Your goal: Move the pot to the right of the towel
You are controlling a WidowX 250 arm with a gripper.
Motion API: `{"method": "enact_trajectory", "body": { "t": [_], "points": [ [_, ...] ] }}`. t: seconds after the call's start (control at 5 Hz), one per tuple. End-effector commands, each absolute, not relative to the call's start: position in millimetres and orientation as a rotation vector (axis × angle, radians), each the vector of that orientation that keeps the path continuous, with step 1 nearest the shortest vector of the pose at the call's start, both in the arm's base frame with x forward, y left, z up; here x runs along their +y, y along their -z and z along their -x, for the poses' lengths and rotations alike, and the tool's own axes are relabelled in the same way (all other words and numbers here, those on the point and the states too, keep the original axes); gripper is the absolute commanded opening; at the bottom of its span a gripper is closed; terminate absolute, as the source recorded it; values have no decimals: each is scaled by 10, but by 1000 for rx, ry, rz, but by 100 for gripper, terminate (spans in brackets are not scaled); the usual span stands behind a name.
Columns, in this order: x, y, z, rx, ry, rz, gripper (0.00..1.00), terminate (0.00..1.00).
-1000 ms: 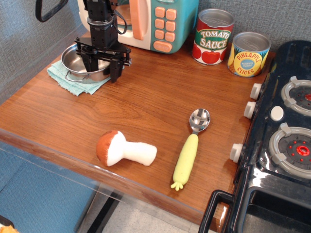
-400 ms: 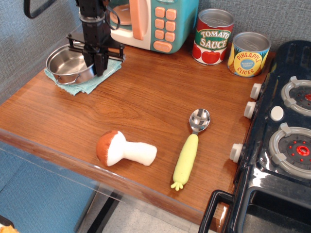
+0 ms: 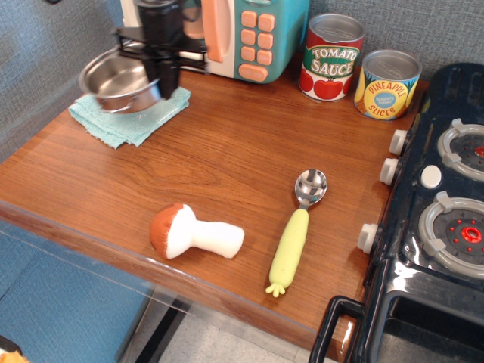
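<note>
The pot [image 3: 121, 78] is a small shiny steel pot, held tilted and lifted above the towel at the back left of the table. The towel [image 3: 125, 119] is a light teal folded cloth lying flat under it. My gripper [image 3: 166, 82] is black, comes down from above, and is shut on the pot's right rim. The pot's handles are blurred and hard to make out.
A teal toy microwave [image 3: 242, 34] stands right behind the gripper. A tomato sauce can [image 3: 331, 57] and a pineapple can [image 3: 387, 83] stand at the back right. A toy mushroom [image 3: 193, 233] and a yellow-handled spoon [image 3: 295, 234] lie near the front. A black toy stove [image 3: 439, 227] borders the right.
The gripper closed on the pot's right rim, then lifted it off the towel, tilting it. The towel stays in place.
</note>
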State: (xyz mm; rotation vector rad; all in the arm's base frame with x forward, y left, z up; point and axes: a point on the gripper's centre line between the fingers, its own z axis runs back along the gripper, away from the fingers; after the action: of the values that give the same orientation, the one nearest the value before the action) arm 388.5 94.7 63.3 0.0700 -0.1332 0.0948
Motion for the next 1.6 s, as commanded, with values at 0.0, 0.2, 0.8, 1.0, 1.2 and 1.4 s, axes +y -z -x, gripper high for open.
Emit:
{"method": "enact_trajectory", "body": {
  "t": [0.0, 0.2, 0.8, 1.0, 1.2, 1.4],
  "points": [
    [96, -779, -3993, -181, 82, -47, 0, 0],
    [-164, -644, -3988, -161, 136, -45, 0, 0],
    [-386, -492, -3978, -133, 189, -30, 0, 0],
    [-355, -503, -3964, -146, 156, -20, 100, 0],
    [-371, -633, -3932, -168, 154, -32, 100, 0],
    [-422, -904, -3826, -225, 127, -37, 100, 0]
  ]
}}
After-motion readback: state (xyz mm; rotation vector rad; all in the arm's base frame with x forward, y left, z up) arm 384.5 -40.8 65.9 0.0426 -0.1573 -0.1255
